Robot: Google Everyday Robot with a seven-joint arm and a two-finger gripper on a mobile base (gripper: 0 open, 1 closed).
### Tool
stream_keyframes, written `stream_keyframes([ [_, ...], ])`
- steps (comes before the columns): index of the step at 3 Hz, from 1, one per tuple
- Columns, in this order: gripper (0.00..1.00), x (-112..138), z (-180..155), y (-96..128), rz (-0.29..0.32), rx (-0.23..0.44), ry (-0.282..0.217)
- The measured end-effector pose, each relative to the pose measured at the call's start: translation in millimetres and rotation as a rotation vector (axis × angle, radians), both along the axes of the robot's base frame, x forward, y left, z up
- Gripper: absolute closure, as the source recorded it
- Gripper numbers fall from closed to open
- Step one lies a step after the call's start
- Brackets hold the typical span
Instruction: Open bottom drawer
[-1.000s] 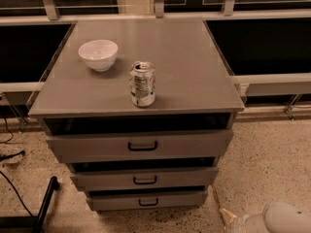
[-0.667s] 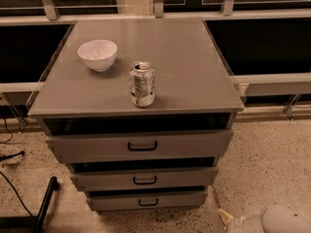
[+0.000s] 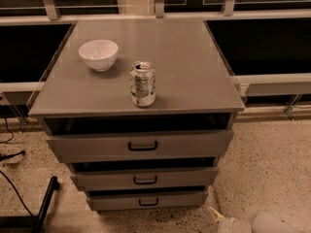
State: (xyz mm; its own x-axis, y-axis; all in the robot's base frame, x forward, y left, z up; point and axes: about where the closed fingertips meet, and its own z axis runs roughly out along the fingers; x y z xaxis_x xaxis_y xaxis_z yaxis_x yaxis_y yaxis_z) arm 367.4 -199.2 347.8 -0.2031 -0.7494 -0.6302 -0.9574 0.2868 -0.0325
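Observation:
The bottom drawer (image 3: 175,199) is the lowest and narrowest of three grey fronts on the cabinet, with a small black bar handle (image 3: 148,202). It sits just off the speckled floor, its front roughly in line with the fronts above. My gripper (image 3: 217,214) shows only as a pale tip at the bottom right edge, on the end of a rounded white arm part (image 3: 265,223). It is low, to the right of the bottom drawer and apart from it.
The mid drawer (image 3: 184,177) and the wide top drawer (image 3: 184,144) sit above. A white bowl (image 3: 98,54) and a soda can (image 3: 143,84) stand on the cabinet top (image 3: 189,57). A black leg (image 3: 46,198) and cables (image 3: 9,155) lie at the left.
The white arm part and gripper tip at the bottom right have shifted slightly left, toward the cabinet. The drawers, bowl and can have not moved.

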Motion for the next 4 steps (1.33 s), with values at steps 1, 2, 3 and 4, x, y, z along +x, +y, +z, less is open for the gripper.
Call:
stream_keyframes([
  [1,0.00,15.5,-44.6,22.1,0.032,0.045,-0.042],
  [2,0.00,15.5,-46.2,21.5,0.027,0.046,-0.042],
  [3,0.00,24.9,-54.9,26.8,0.032,0.072,-0.049],
  [4,0.00,43.0,-65.9,37.0,0.054,0.097,-0.060],
])
